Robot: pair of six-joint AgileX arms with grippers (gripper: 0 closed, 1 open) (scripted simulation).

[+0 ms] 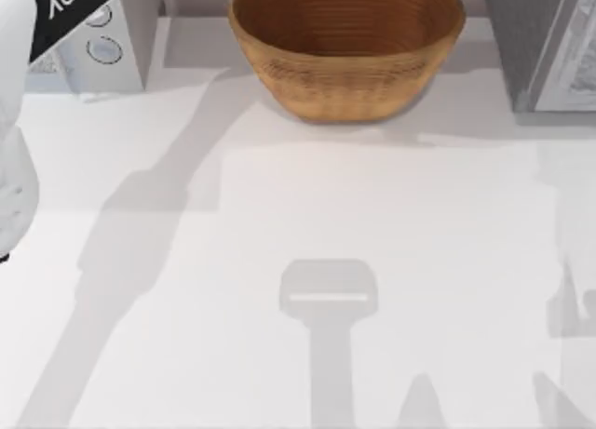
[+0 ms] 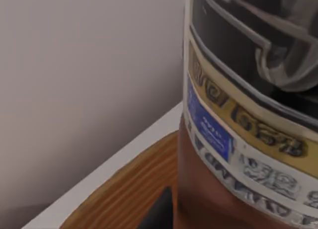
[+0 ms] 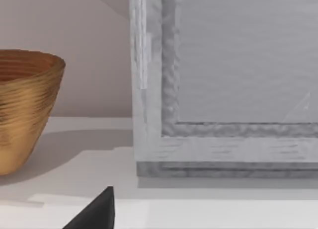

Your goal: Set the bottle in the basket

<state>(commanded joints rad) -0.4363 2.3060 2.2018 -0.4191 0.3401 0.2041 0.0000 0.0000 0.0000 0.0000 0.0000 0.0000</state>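
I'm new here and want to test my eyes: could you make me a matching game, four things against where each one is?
Things:
1 basket
2 bottle
3 grey box
4 white box with dials

Places:
A back left of the table
B close before the left wrist camera
C back middle of the table
D back right of the table

Pairs: 1-C, 2-B, 3-D, 4-A

The left arm (image 1: 14, 168) is a chunky, smooth white shell, with a black band up top carrying white "AGILE" lettering. A dark finger tip (image 3: 94, 211) pokes into the right wrist view.
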